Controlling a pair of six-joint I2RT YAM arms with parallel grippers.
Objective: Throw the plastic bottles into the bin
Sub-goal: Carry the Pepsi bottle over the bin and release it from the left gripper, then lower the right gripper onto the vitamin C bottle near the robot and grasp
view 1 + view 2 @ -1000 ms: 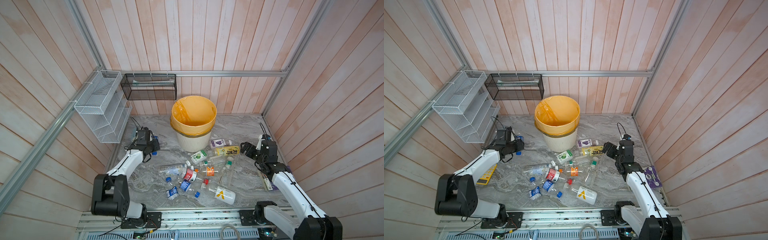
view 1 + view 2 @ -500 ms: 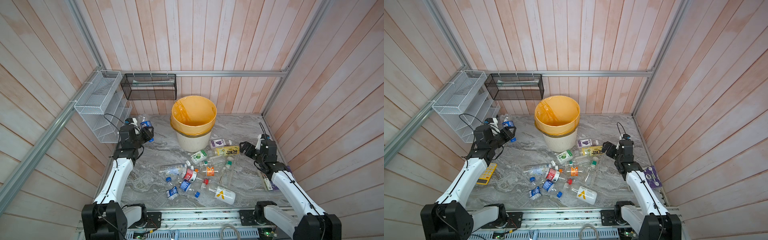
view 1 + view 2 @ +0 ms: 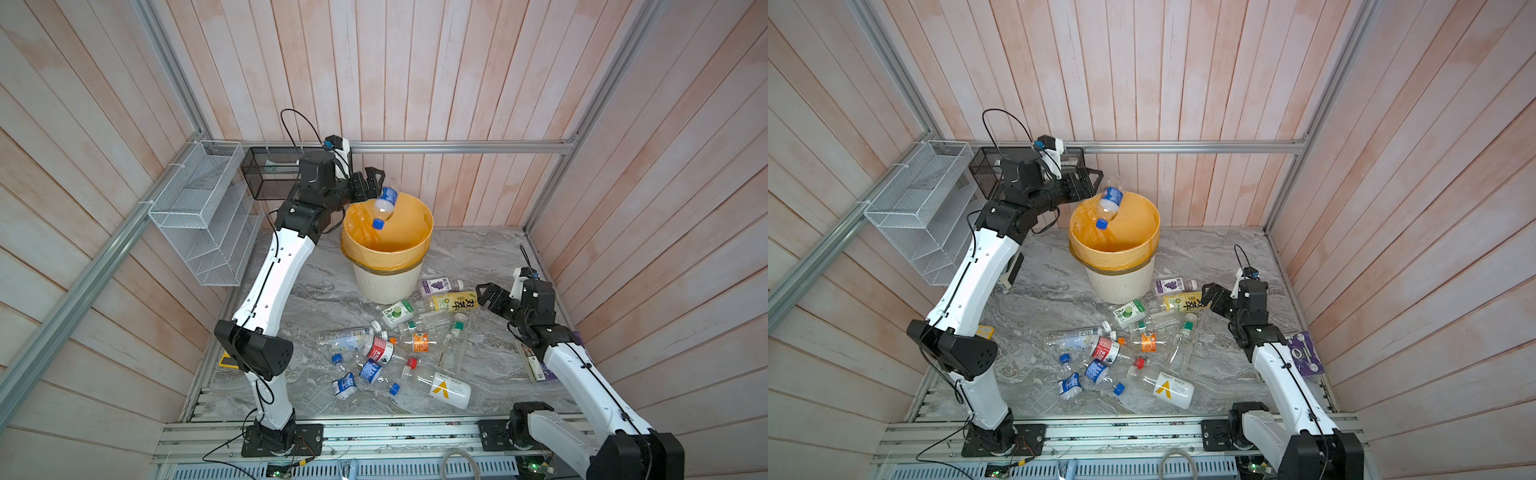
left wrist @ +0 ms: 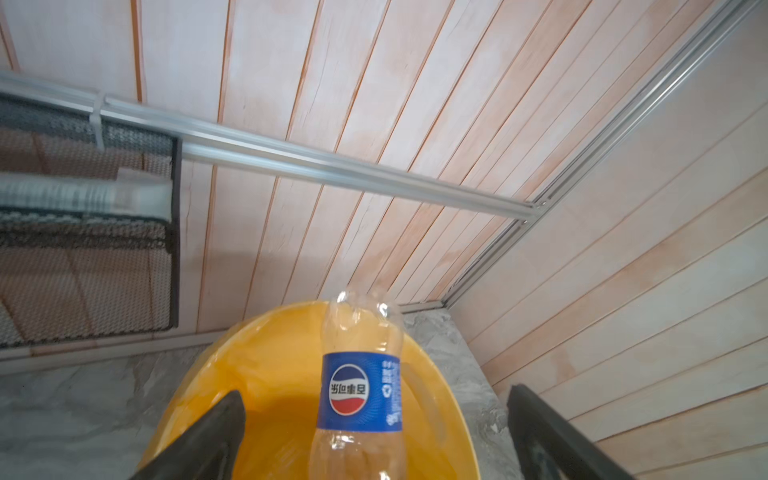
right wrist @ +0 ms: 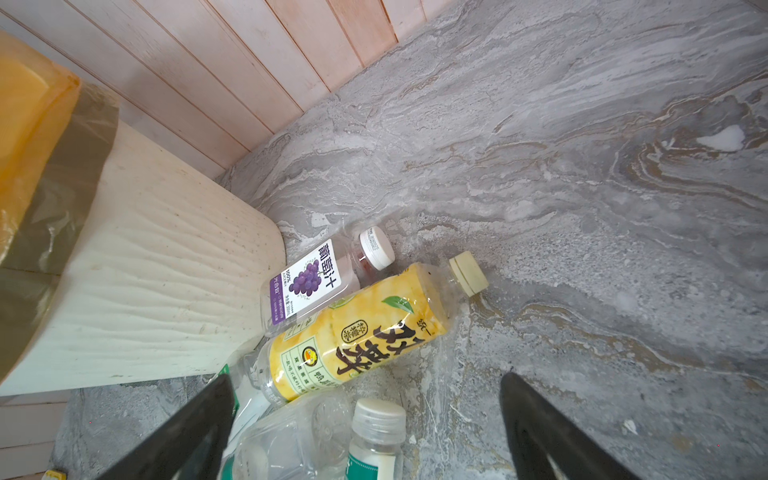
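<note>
Standing wide apart, the jaws of my left gripper [image 3: 376,185] hold nothing: a blue-label bottle [image 3: 386,199] is in the air just past their tips, touching neither side, cap down, over the mouth of the bin [image 3: 388,286] right below it. My right gripper [image 3: 484,296] is spread just as wide and is empty, low over the floor [image 3: 324,299]. A yellow-label bottle [image 3: 453,301] lies just ahead of its tips, a purple-label bottle [image 3: 436,285] lies beyond that beside the bin's foot, and the other bottles [image 3: 380,351] are strewn farther off to its side.
</note>
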